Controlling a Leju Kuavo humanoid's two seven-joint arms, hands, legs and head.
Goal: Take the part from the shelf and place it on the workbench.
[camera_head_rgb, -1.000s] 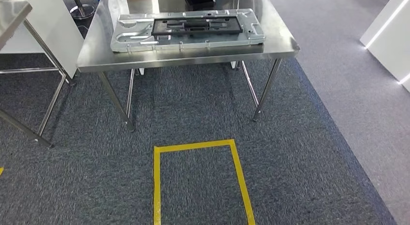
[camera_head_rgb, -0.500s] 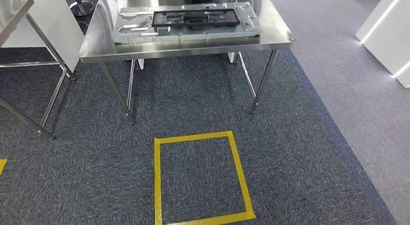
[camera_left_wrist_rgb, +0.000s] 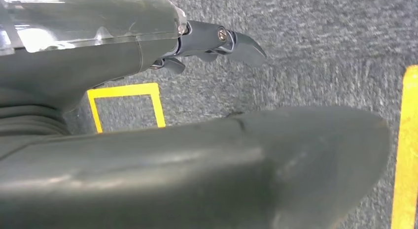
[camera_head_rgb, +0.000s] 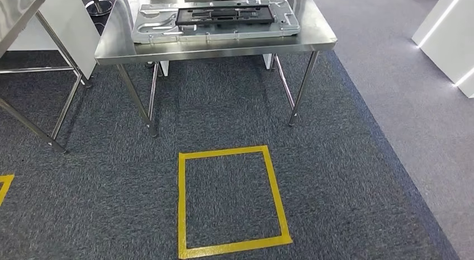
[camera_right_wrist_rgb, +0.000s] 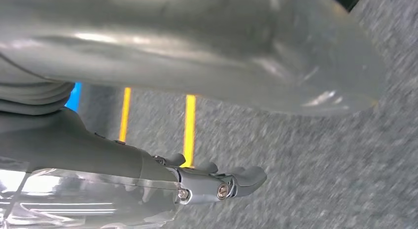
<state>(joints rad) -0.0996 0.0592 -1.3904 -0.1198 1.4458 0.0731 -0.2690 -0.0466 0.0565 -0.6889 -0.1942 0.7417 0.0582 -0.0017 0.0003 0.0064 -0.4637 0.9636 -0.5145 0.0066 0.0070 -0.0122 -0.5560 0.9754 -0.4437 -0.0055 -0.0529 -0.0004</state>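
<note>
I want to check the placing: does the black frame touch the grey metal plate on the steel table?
Touching. In the head view the black frame lies flat on the grey metal plate, no gap visible.

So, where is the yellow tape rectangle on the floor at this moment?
In the head view, the yellow tape rectangle lies on the blue-grey carpet, low in the middle, in front of the steel table that carries the grey metal part.

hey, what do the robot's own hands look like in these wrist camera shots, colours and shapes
The left hand has dark grey, blunt, rounded fingers joined by small silver screws, coming out from under a clear glossy plastic cover, with a thick matte grey thumb and a ribbed grey cover behind it. The right hand looks the same: grey screwed fingers, a clear cover, and a broad, smooth, light grey thumb.
</note>
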